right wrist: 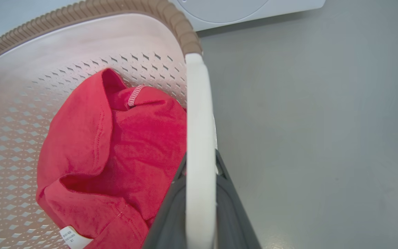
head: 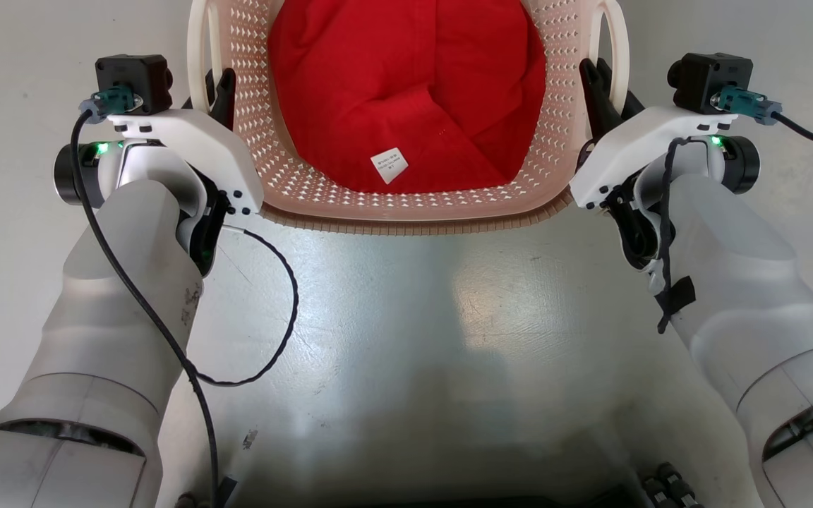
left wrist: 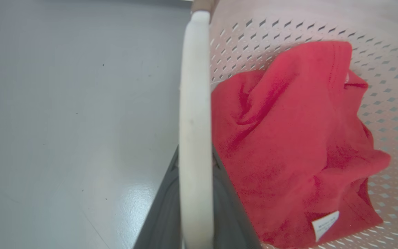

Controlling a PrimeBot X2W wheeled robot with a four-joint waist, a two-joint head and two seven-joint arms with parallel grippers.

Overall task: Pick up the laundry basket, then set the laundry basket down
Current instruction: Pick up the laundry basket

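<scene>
The laundry basket point(head: 308, 185) sits at 12 o'clock in the head view. Its brown rim point(head: 406, 224) is nearest the robot and its far end is cut off by the top edge. A crumpled red garment point(head: 406, 77) lies inside, with a small white label point(head: 389, 166) at its 6 o'clock edge.

The left gripper point(head: 224, 90) is at 10 o'clock, against the basket's left handle point(head: 198, 56). The right gripper point(head: 594, 86) is at 2 o'clock, against the right handle point(head: 616, 49).

In the left wrist view the white handle runs from 12 to 6 o'clock between the two dark fingers point(left wrist: 162, 211), which press on it from both sides, so this gripper is closed on the handle. In the right wrist view the dark fingers point(right wrist: 235, 214) likewise clamp the white bar from either side.

Grey floor point(head: 406, 317) spreads from the basket toward 6 o'clock. Whether the basket's bottom touches it cannot be told. In the right wrist view a white appliance point(right wrist: 247, 8) stands at 12 o'clock, just beyond the rim.
</scene>
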